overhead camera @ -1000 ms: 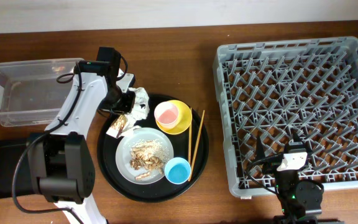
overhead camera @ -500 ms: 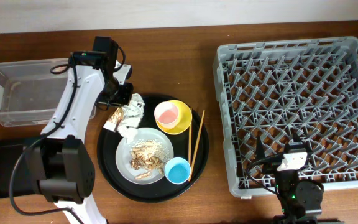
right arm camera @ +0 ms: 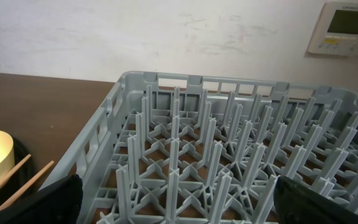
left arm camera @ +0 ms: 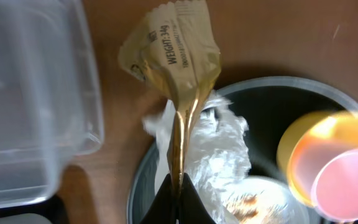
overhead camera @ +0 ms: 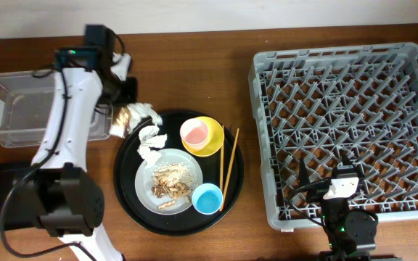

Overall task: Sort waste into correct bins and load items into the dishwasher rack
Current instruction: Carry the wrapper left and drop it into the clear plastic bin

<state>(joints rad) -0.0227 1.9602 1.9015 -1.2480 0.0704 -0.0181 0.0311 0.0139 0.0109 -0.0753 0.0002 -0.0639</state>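
Our left jaws pinch the gold-brown wrapper (left arm camera: 176, 62) just beside the clear tub (left arm camera: 30, 93), we judge for dropping in; our right jaws gape empty.

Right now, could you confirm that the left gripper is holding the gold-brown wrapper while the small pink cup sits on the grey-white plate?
Not quite. The left gripper does hold the gold-brown wrapper, but the small pink cup sits in the yellow bowl, not on the grey-white plate. The overhead view shows this.
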